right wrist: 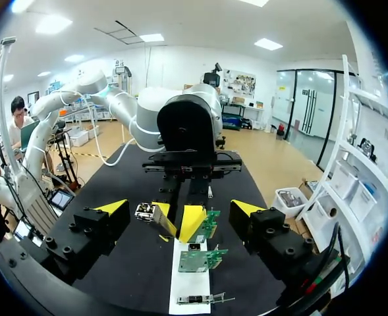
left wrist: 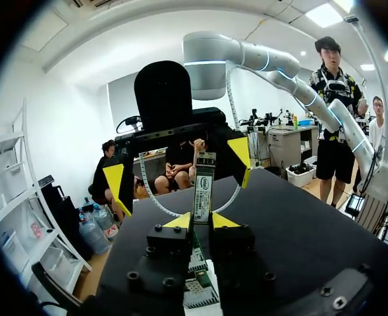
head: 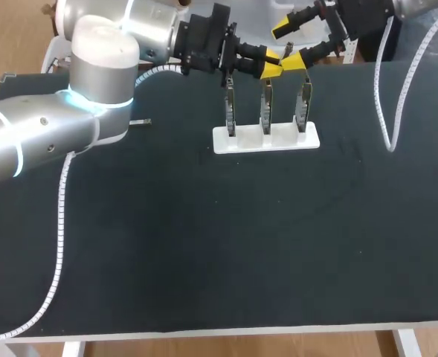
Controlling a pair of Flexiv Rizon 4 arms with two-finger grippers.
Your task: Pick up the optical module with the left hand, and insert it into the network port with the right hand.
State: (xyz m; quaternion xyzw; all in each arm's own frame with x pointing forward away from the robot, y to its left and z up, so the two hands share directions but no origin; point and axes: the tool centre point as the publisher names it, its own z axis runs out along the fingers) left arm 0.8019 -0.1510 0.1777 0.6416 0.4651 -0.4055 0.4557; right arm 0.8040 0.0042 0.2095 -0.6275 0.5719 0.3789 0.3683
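**Handover above the far edge of the table (head: 204, 245).** My left gripper (left wrist: 202, 222) is clamped on the near end of the module (left wrist: 204, 187). Most of the module's length juts out bare past the tips, which I judge leaves the other arm room to take it. My right gripper (right wrist: 180, 207) faces it from the opposite side, fingers spread wide and touching nothing, lined up to receive the free end. Below both grippers, near the middle of the far edge, a white base (head: 248, 141) carries three upright boards (head: 266, 108) in a row. The port is presumably on one of them, though I cannot tell which. The board tops stand close beneath both grippers and could be struck on any descent. A small part (head: 141, 121) lies toward the far left, and a cable (head: 386, 111) droops over the far right.
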